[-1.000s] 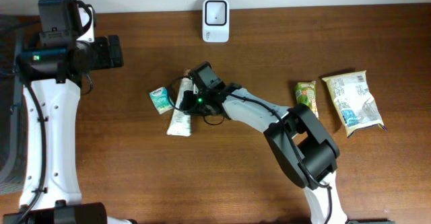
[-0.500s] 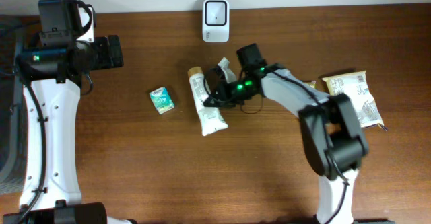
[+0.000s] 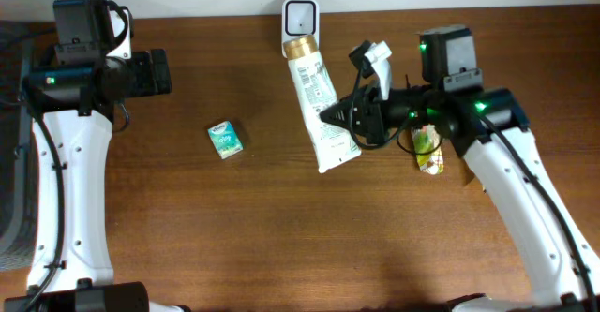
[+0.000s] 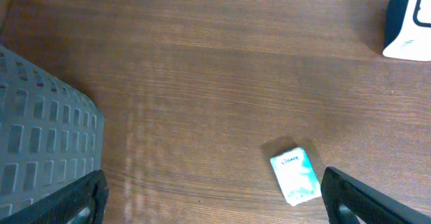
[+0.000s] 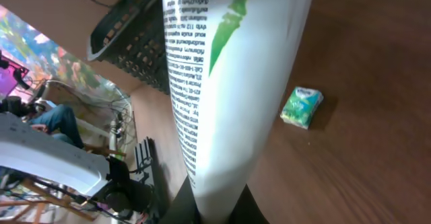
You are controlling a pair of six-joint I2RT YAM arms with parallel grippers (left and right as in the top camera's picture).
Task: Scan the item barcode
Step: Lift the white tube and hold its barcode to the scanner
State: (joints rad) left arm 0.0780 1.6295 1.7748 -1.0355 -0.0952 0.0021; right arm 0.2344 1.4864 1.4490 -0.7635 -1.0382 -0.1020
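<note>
Tube: raised over desk, cap just beside scanner. Right end effector: clamped on tube's flat end. Left end effector: wide open, empty. Advice: turn barcode toward scanner, steady.

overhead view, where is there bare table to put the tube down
Widest bare table: the front strip between the left arm and right arm, below the green pack. Also between that pack and the scanner. Crowded: around the right gripper, tube and snack packet.
</note>
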